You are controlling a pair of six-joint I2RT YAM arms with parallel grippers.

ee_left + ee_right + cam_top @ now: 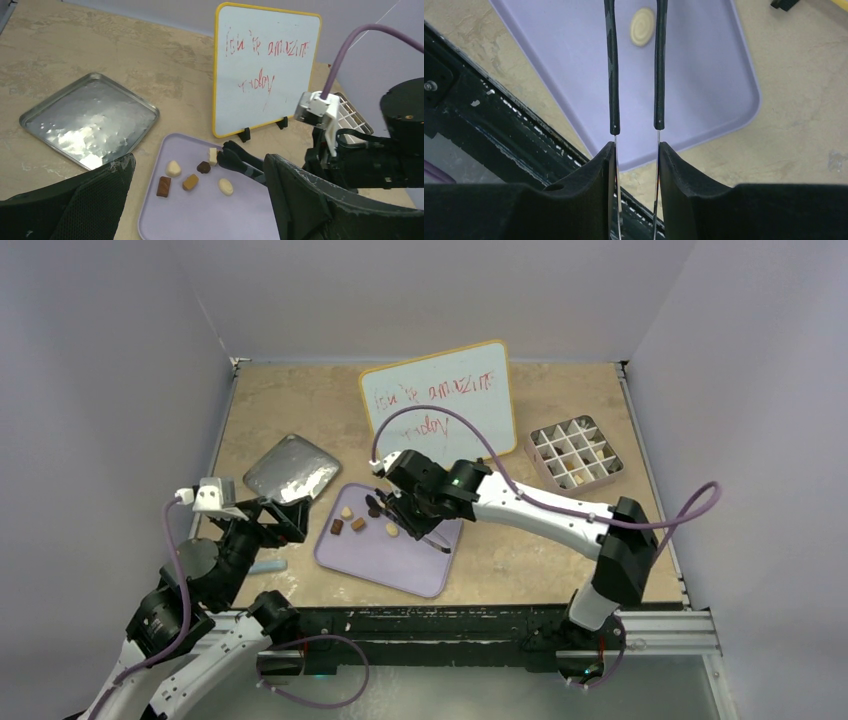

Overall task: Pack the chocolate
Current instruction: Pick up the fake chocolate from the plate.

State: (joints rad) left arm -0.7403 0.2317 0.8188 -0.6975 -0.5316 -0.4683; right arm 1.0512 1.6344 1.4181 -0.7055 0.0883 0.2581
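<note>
Right hand (636, 150) pinches the tongs (613, 75), its fingers pressed on both arms. The arms stand a little apart with an oval cream piece showing between them in the wrist view; the tips run out of frame at the top. Left hand (200, 164) is spread wide, holds nothing, and sits high at the left near the steel pan (290, 470).

Chocolate (190, 182): six loose pieces on the tray (165, 230), clustered toward its far-left part. A few more sit in cells of the box (575, 453), well apart at the far right of the counter (300, 400), past the whiteboard (437, 400).

Step in hand, my reading: picking one piece with the tongs. The tips lie at the cream square (213, 156), touching or just beside it. Cannot tell whether it is gripped.

To do it well:
- Straddle the square on two flat sides, tips down to the tray floor.
- Close gently. The piece looks small and smooth, and is likely to squirt out or tip.
- Keep clear of the dark heart (203, 166) just beside it.
- Lift straight up and confirm the hold before carrying to the box.
- Choose an empty cell.
</note>
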